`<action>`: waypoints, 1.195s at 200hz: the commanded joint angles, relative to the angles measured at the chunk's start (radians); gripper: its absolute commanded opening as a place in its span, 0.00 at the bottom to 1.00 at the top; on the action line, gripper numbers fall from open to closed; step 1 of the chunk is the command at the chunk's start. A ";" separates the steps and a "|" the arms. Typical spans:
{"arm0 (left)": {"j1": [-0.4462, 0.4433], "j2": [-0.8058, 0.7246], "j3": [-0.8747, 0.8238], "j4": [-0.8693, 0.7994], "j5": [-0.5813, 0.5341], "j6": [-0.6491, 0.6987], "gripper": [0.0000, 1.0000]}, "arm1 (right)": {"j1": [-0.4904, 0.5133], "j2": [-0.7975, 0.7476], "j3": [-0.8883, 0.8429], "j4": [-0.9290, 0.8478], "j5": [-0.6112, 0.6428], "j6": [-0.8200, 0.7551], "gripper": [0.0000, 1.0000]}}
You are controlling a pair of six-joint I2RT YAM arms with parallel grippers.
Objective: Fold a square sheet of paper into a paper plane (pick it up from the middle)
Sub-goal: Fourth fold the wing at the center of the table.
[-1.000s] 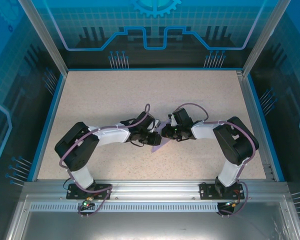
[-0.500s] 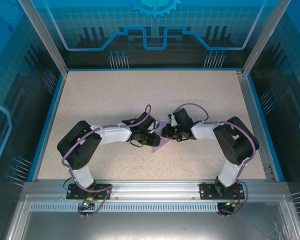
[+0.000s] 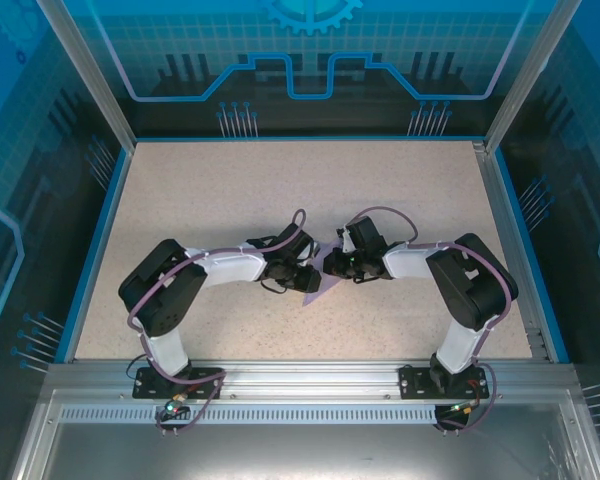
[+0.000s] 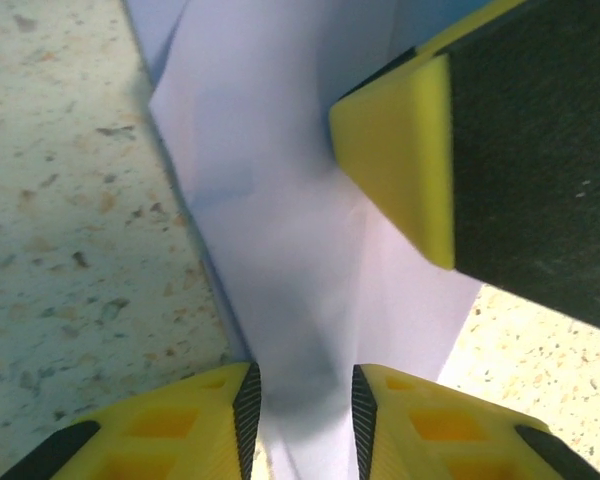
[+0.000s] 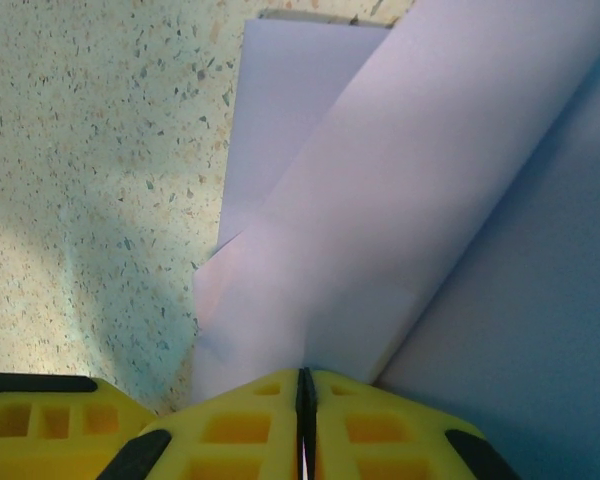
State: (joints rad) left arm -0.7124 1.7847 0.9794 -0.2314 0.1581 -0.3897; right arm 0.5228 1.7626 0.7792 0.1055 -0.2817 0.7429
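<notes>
From the top external view, the two arms bend in toward each other and meet a little below the middle of the frame. The left gripper (image 3: 308, 278) and the right gripper (image 3: 332, 266) sit just beside one another, both over the lavender sheet of paper (image 3: 322, 291). The sheet shows as a small pointed patch on the speckled table (image 3: 280, 190) below and between them. From this height I cannot tell how the fingers stand.

In the left wrist view, the left gripper (image 4: 305, 385) reaches up from the bottom edge, and its yellow fingers (image 4: 205, 415) stand a narrow gap apart. The paper (image 4: 280, 230) runs up from that gap through the centre of the frame, with soft creases and a folded edge along its left side. Whether the pads press on it I cannot tell. A yellow-and-black finger of the right gripper (image 4: 395, 150) rests on the sheet at the upper right. Bare table (image 4: 70, 200) fills the left side.

In the right wrist view, the right gripper (image 5: 302, 385) is at the bottom centre with its fingers (image 5: 240, 425) closed together (only a thin dark line between them), pinching the paper (image 5: 400, 200). From the pinch a broad band curls toward the upper right. A flatter flap lies on the table (image 5: 100, 130) at the upper centre, and a shaded layer fills the right side.
</notes>
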 commanded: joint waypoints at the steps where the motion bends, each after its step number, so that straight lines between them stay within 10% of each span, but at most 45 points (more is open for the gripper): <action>1: 0.004 -0.028 0.019 -0.056 -0.032 0.025 0.34 | -0.009 0.028 -0.044 -0.122 0.034 -0.007 0.11; 239: 0.040 -0.009 0.024 -0.010 0.046 -0.001 0.07 | -0.010 0.035 -0.058 -0.112 0.039 -0.019 0.11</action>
State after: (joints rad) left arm -0.6914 1.7844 0.9871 -0.2443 0.1898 -0.3897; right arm 0.5217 1.7603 0.7662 0.1299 -0.2882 0.7425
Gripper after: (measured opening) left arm 0.074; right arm 0.112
